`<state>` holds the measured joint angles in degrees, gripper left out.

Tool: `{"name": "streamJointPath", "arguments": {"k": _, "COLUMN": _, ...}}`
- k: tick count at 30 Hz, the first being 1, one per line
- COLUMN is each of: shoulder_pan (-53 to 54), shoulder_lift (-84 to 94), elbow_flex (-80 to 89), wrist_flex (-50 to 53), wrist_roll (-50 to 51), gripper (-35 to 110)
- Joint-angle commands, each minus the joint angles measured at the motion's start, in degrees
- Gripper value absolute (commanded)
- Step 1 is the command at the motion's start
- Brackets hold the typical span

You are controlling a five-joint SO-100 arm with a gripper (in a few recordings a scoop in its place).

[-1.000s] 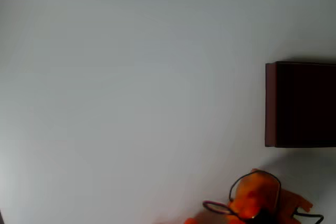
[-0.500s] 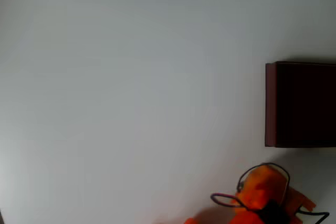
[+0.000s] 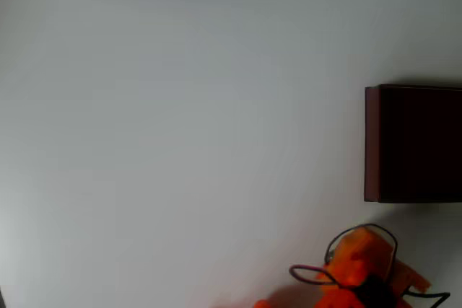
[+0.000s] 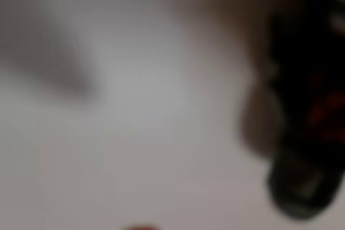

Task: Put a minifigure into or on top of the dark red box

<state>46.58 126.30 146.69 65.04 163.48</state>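
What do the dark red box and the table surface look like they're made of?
The dark red box: thin, flat maroon walls with a matte look and a near-black interior, possibly cardboard or thin wood; the overhead view cannot settle it. The table: smooth, plain white, faintly glossy, likely laminate or painted board.

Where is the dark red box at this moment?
In the overhead view, the dark red box sits on the white table at the right edge, cut off by the frame. The orange arm is just below it, at the bottom edge.
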Motion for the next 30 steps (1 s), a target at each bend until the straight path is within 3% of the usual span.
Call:
{"name": "streamJointPath", "arguments": {"k": 1, "shoulder_pan": 0.9, "shoulder_lift": 2.5, "elbow_flex": 1.8, "wrist_flex": 1.3, "wrist_roll": 1.8, "gripper": 21}}
{"name": "streamJointPath", "arguments": {"k": 30, "shoulder_pan": 2.5, "shoulder_lift": 1.1, "elbow_flex": 8.3, "wrist_flex": -8.3, "wrist_roll": 0.9, "gripper": 19}}
